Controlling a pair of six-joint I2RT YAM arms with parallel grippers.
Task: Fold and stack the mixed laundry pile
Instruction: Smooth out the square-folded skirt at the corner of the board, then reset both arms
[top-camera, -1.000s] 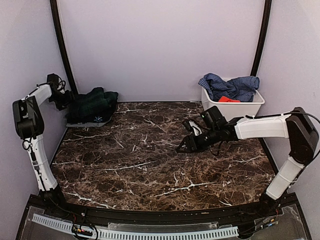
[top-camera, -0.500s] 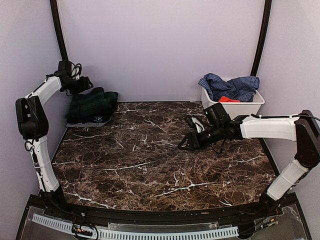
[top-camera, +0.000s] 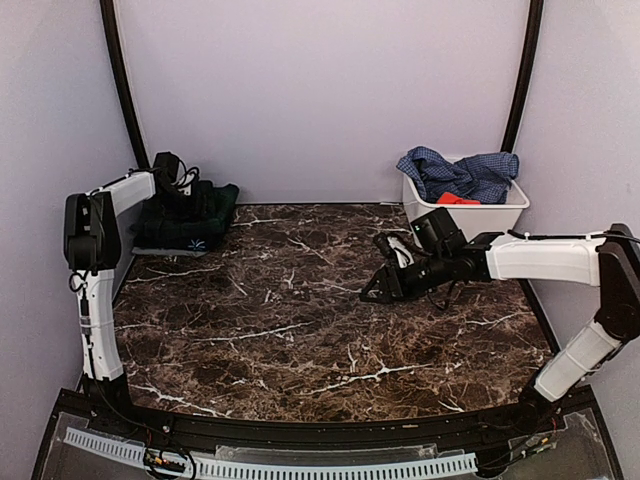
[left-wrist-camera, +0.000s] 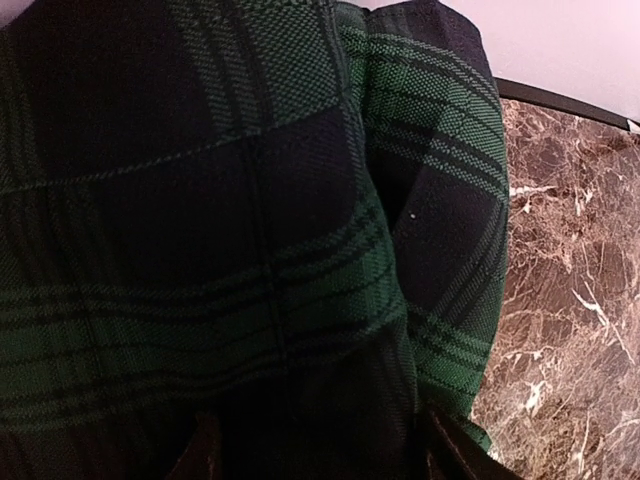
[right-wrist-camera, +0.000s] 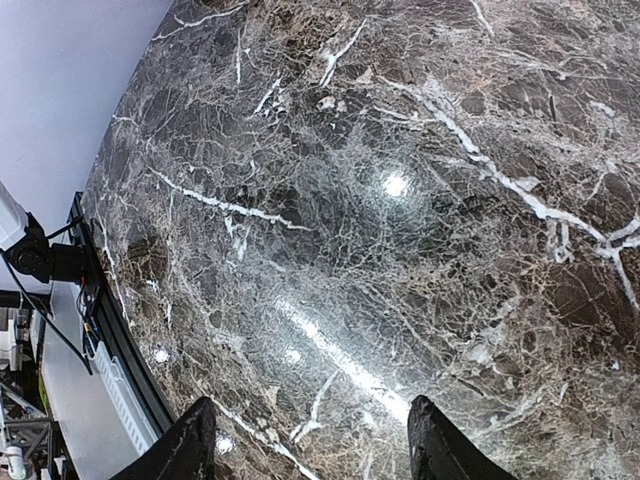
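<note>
— Where's the laundry?
— The blue checked shirt (top-camera: 465, 172) hangs over the rim of the white bin (top-camera: 470, 220), with a red-orange piece (top-camera: 457, 198) showing inside it. The plaid garment (top-camera: 190, 218) lies folded well across the desk (top-camera: 300, 330) from the bin, along the same back wall.
— And the arms?
— From above, the left claw (left-wrist-camera: 322, 452) sits on the plaid garment, but its fingers are hidden there. Its wrist camera shows them: both tips spread wide, with plaid filling everything between. The right claw (right-wrist-camera: 310, 448) hovers near the bin, on its plaid side. It is wide too, with only bare marble under it.
— Anything changed?
— A second ago the left claw was off the plaid garment, by the wall farthest from the bin. The right claw has barely shifted.
</note>
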